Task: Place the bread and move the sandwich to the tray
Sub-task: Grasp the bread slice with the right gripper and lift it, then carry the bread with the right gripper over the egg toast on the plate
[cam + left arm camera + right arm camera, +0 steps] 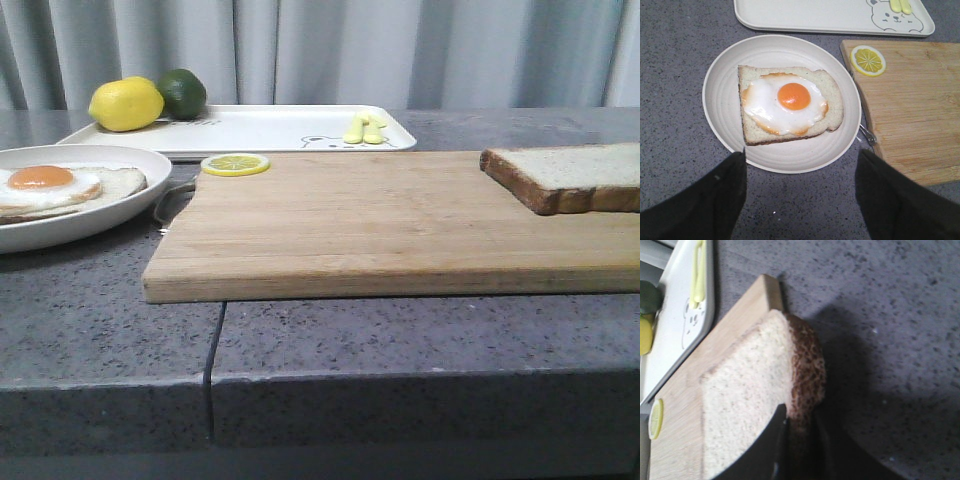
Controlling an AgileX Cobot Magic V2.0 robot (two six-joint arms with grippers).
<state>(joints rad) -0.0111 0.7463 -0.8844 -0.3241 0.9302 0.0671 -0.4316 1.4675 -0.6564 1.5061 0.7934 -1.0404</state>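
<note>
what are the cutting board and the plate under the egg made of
Cutting board: looks like bamboo or light wood, matte, with visible lengthwise grain strips. Plate: off-white and matte with faint concentric ridges; could be ceramic or plastic, the look leaves it open.

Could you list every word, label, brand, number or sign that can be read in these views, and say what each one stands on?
None: no readable text shows in any view.
Tray: only a bear drawing, no letters; a faint dark mark beside the lime is too blurred to read.
Cutting board, plate, bread: no markings.
</note>
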